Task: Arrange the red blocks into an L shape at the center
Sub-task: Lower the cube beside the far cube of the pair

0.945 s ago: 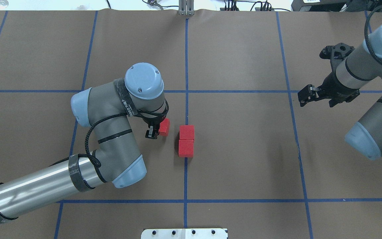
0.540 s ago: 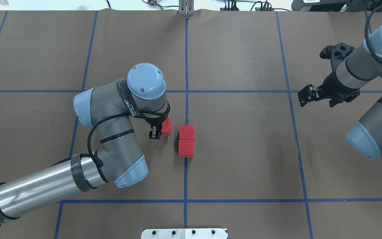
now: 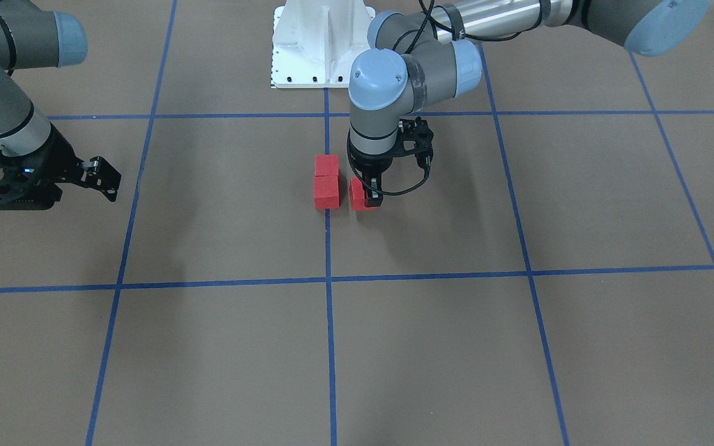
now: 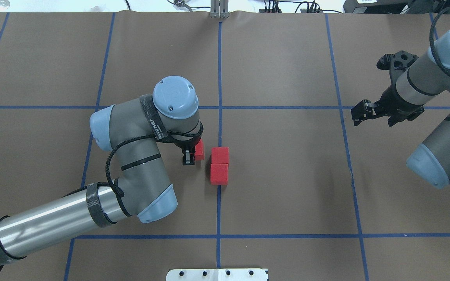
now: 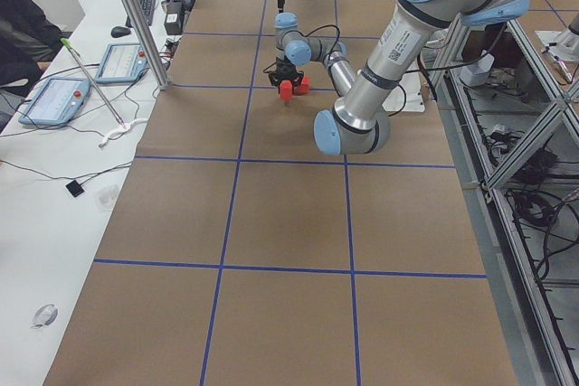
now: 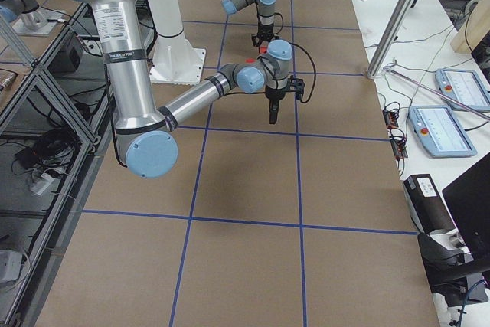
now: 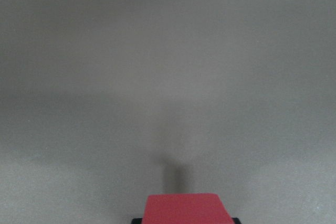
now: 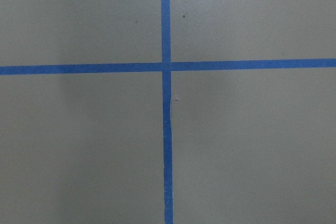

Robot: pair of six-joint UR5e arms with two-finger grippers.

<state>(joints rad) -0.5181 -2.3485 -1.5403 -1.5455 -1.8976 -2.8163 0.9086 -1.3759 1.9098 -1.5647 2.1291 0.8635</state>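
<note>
Robotics lab; blue-taped grid table; teach pendants; aluminium post.

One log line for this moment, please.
left tool: shut on third red block | block pair: touching, on center line | L: incomplete | right tool: aside

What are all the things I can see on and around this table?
Table cover: one, brown, spans the table.
Tape lines: a grid, blue, on the cover.
Paired red blocks: two, red, touching end to end on the middle tape line.
Third red block: one, red, beside the pair with a small gap.
Base plate: one, white, at the robot's edge of the table.
Tablets: two, pale grey, on the side bench.
Arms: two, grey with light blue caps, one from each side.
Left gripper: one, black, shut on the lone block.
Right gripper: one, black, appears open and empty, far off to the right.
</note>
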